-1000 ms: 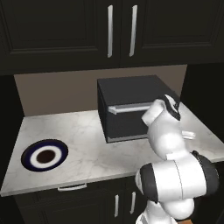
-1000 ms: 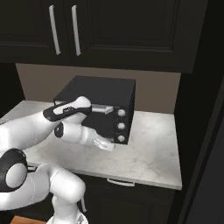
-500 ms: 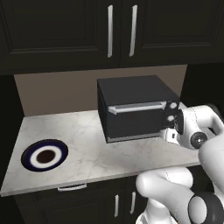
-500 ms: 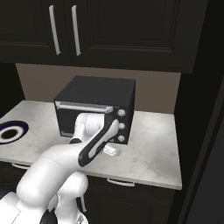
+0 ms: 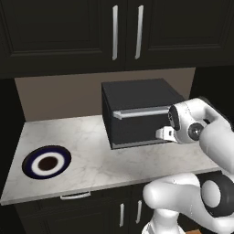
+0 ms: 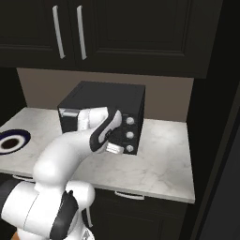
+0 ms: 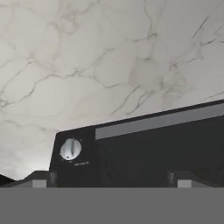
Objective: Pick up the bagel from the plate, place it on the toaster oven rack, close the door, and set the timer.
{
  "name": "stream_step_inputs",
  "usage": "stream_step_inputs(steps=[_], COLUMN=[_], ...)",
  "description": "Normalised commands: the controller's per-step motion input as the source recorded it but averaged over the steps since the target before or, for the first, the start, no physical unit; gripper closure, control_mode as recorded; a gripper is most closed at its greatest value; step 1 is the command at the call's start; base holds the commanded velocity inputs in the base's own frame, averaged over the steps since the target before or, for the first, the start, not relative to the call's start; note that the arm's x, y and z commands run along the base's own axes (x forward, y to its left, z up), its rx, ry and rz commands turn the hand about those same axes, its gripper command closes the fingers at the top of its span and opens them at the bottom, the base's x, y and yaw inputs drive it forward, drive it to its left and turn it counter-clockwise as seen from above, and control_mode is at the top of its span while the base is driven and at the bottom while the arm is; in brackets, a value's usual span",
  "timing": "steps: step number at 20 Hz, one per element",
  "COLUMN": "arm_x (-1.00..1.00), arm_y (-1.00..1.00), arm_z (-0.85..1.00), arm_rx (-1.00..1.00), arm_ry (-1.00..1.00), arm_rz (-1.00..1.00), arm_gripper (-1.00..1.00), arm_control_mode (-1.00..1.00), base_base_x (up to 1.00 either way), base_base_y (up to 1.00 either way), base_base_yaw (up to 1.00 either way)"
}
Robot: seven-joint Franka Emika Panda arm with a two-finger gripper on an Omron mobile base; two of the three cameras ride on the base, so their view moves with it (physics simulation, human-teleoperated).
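Now the pincer (image 7: 108,183) hangs wide open and empty, right in front of the toaster oven's (image 5: 137,112) face.

Its two dark finger tips (image 7: 40,178) stand far apart with nothing between them, and just beyond them in the hand view lie a silver knob (image 7: 70,149) on the black control panel and the door's (image 7: 162,153) dark panel with a flat grey trim strip (image 7: 159,123) along its bottom edge. From the left base view the door (image 5: 137,125) is shut, directly behind the pincer (image 5: 163,134), which sits near its lower right corner; the right base view puts the pincer (image 6: 112,148) beside the lowest of three knobs (image 6: 127,134). Well off to the pincer's left, on the marble counter (image 5: 98,160), lies the plate (image 5: 46,162); I cannot make out the bagel on it, nor the toaster oven rack.
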Motion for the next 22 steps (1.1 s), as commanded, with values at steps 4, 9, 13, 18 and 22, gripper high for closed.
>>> stream_step_inputs(steps=[4,9,13,18,22], arm_x=[-0.35,-0.62,-0.47,-0.24,-0.19], arm_y=[-0.05,-0.18,-0.12,-0.01,0.0], arm_z=[0.89,0.92,1.0,1.0,1.0], arm_rx=[0.01,0.06,0.09,0.09,0.28], arm_ry=[0.63,0.49,0.29,0.21,0.32], arm_rz=[0.0,0.0,0.0,0.0,-0.09], arm_gripper=[-1.0,-1.0,-1.0,-1.0,-1.0], arm_control_mode=[-1.0,-1.0,-1.0,-1.0,-1.0], base_base_x=[0.0,0.0,0.0,0.0,0.0], base_base_y=[0.0,0.0,0.0,0.0,0.0], base_base_yaw=[0.0,0.0,0.0,0.0,0.0])
